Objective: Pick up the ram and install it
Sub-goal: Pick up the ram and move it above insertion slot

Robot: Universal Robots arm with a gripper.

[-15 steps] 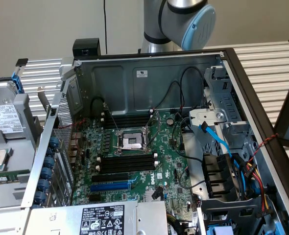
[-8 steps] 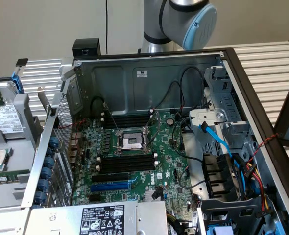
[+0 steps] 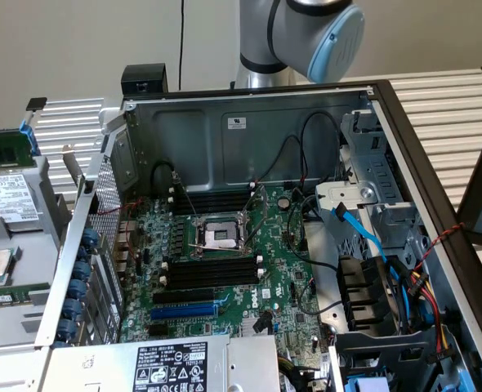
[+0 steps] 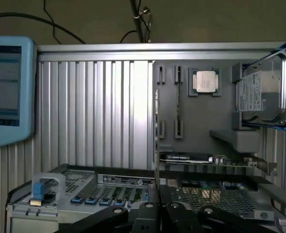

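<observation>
View: exterior.
Arm: is hanging high over the rear wall of the open case.
Memory slots: are lying black and empty on the motherboard, in banks on either side of the CPU socket, with white latches at their ends.
Tray: is sitting outside the case on the exterior view's left, bearing a hard drive.
View: wrist.
Gripper: its fingers are pressing together on a thin pale sliver, which I am reading as the ram seen edge-on.
Where the ram is: hanging in that pinch above the tray's edge, lying lengthwise like the tray's holder notches, near the processor chip.
Step in hand: as I judge it, bringing the ram over to a slot.
Doing it well: holding the stick level and parallel to the chosen slot, matching its key notch, having both latches swung open, and pressing evenly so the thin board is neither flexing nor slipping.
Exterior view is adding: the slots' layout and latches.
Wrist view is adding: the pinch itself and the stick's alignment.
</observation>
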